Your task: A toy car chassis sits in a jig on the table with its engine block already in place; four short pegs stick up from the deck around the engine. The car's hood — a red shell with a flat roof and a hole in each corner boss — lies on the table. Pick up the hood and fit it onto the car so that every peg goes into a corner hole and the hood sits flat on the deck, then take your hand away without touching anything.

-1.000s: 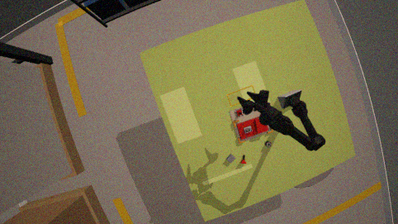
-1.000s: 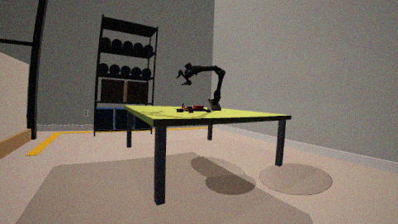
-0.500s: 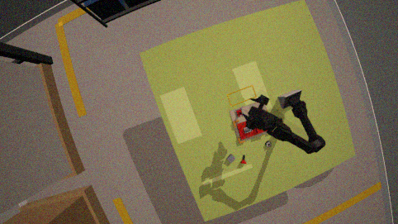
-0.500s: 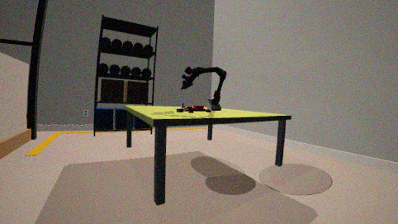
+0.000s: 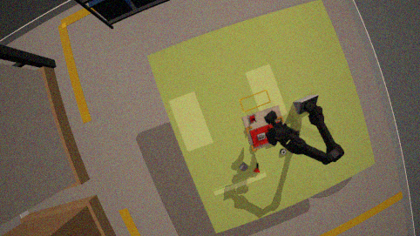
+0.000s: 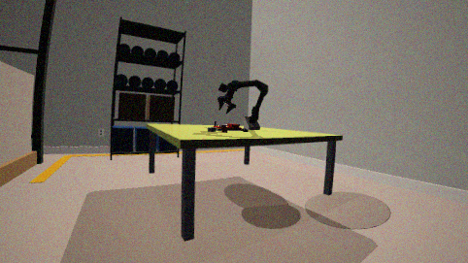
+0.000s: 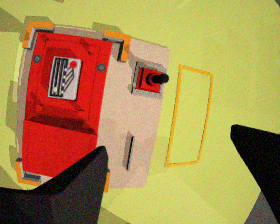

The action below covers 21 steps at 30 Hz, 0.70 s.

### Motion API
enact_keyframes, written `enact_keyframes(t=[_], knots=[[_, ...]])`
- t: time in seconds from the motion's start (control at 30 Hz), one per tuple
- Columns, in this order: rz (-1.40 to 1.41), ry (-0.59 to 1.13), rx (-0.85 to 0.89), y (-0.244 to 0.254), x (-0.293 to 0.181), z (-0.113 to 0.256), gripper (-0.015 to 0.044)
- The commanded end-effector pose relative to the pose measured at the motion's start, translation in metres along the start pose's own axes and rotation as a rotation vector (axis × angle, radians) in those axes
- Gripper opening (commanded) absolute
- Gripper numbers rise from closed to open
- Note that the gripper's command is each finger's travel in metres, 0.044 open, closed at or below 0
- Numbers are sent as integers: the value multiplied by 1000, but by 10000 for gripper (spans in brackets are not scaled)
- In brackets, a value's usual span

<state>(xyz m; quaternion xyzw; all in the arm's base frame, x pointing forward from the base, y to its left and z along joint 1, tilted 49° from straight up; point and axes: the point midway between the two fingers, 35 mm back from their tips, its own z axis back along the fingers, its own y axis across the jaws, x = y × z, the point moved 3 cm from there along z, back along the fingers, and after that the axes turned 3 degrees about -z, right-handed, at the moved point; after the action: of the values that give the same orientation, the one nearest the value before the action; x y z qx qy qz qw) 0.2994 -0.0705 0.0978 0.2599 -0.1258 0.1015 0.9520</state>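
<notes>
The red car chassis sits on a beige jig board between orange corner brackets. The engine block shows uncovered in the deck's recess, with small pegs near the recess corners. I cannot make out the hood as a separate part in any view; the arm hides part of the table in the top view. My gripper is wide open and empty, pointing down high above the table beside the chassis. One finger overlaps the chassis's lower edge in the wrist view.
A red piece with a black knob sits in a grey square frame on the board. An orange outline lies beside it. A grey block, a small red piece and a round part lie nearby.
</notes>
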Motion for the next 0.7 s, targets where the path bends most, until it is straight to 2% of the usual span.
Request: enact_keyframes(t=[0.0, 0.37, 0.67], knots=[[400, 27, 140, 36, -12, -7, 440], [1087, -64, 366, 89, -25, -6, 440], [1121, -73, 377, 91, -25, -7, 440]])
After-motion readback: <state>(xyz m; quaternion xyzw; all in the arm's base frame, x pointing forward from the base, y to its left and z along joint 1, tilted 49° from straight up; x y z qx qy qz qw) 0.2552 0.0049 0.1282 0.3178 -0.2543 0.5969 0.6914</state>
